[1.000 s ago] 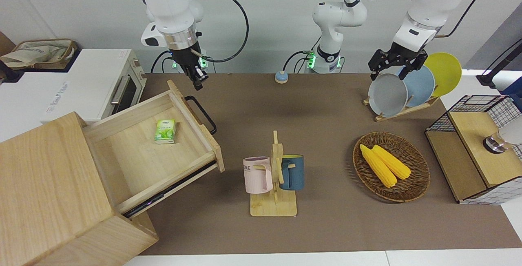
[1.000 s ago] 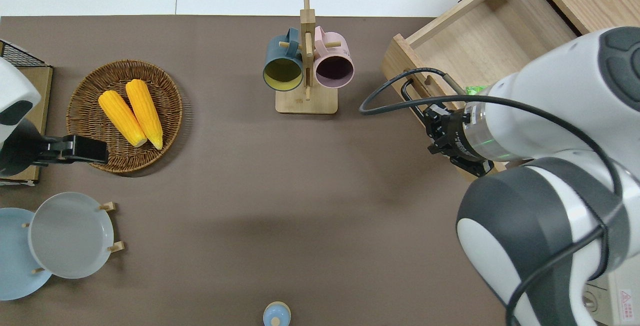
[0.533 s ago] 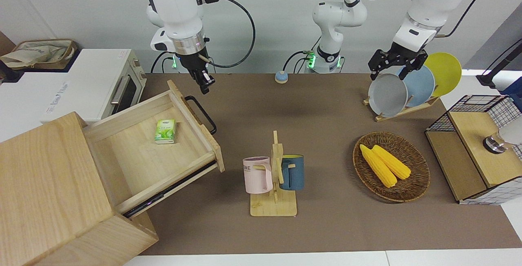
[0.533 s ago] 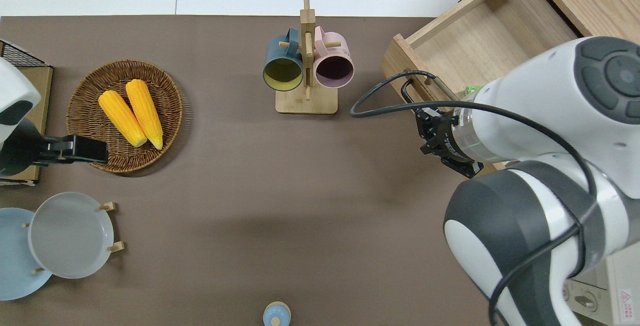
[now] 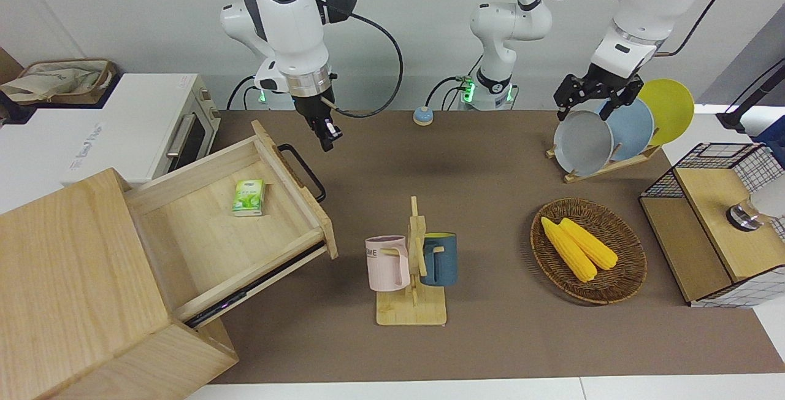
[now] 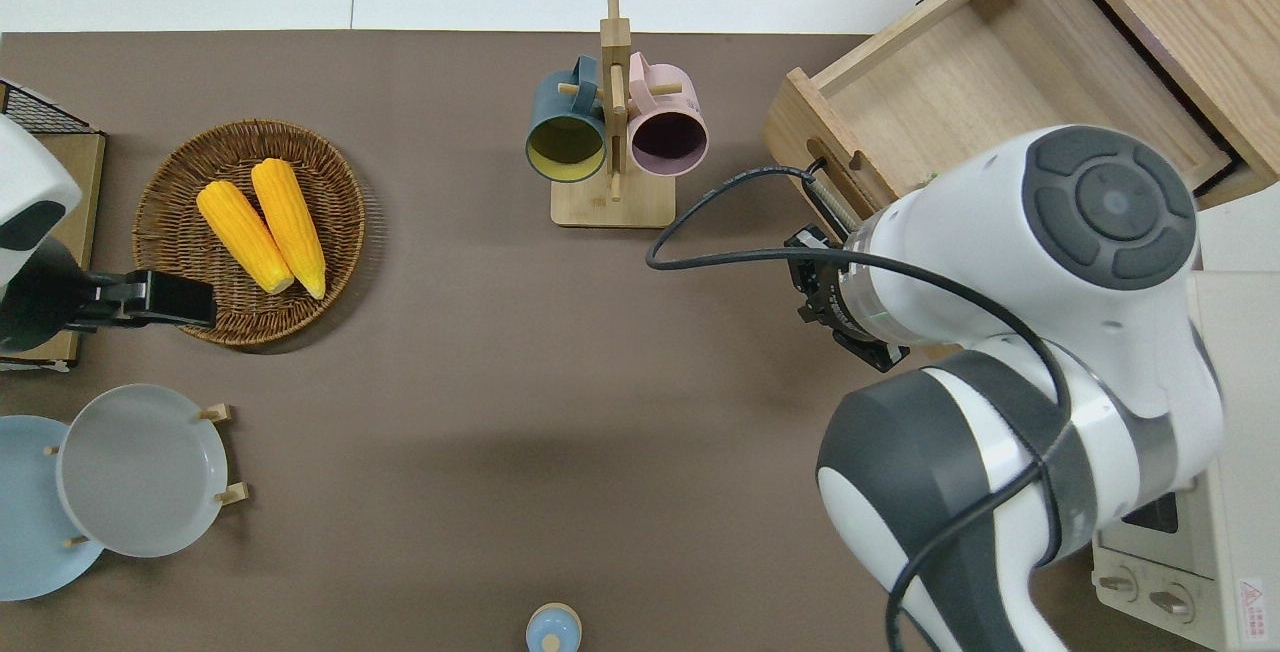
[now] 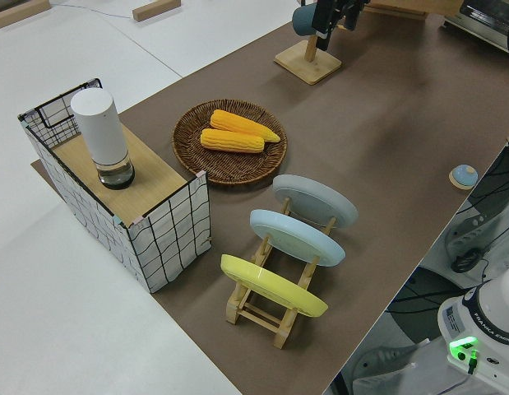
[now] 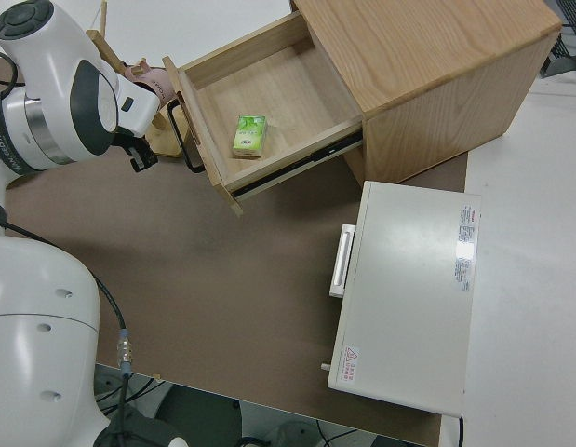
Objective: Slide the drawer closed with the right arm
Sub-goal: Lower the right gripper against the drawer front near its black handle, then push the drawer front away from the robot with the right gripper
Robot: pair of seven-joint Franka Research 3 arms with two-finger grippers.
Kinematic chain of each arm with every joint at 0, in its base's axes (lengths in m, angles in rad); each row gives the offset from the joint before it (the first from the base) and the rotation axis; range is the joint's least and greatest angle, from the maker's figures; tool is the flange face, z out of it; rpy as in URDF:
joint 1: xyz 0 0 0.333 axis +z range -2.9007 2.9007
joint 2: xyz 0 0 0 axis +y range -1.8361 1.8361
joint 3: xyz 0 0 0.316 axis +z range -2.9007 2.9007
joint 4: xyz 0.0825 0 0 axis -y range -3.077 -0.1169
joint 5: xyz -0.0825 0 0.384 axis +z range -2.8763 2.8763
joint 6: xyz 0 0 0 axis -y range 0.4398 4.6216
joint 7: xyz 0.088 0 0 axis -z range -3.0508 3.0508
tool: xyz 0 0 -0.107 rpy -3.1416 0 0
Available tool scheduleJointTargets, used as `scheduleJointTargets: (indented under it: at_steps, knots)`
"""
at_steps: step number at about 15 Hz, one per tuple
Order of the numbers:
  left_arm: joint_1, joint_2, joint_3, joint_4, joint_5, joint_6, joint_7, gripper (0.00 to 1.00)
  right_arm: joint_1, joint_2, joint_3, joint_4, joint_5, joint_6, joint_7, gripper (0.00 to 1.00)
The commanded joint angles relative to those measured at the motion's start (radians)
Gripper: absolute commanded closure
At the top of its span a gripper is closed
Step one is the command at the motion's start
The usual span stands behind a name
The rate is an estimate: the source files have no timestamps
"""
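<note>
Drawer (image 5: 233,222) stands pulled far out of the cabinet (image 5: 80,289), at the right arm's end of the table. Your right gripper (image 5: 328,136) hangs just off the handle (image 5: 303,170), ready to push; jaw gap: cannot tell. Left arm parked.

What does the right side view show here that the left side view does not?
Only the right side view shows the inside of the open drawer and the green packet lying in it; the left side view catches just the edges of the drawer and the white toaster oven. Only the left side view shows the basket with two corn cobs, the three plates in their rack and the wire-mesh box. Both show the brown table mat, the mug stand and the right gripper, which is clear of the handle.
</note>
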Motion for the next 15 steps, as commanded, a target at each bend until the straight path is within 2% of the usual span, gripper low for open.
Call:
scheduleJointTargets:
  at_steps: [1,10,15]
  knots:
    - [-0.004,-0.008,0.004,0.002,0.013,-0.014,0.001,0.00,0.034,0.015,-0.010,-0.024,-0.026,0.028,0.037,1.000]
    - [-0.004,-0.008,0.004,0.002,0.013,-0.014,0.001,0.00,0.066,0.052,-0.016,-0.024,-0.074,0.025,0.115,1.000]
    - [-0.004,-0.008,0.004,0.002,0.013,-0.014,0.001,0.00,0.066,0.064,-0.042,-0.023,-0.080,0.031,0.097,1.000]
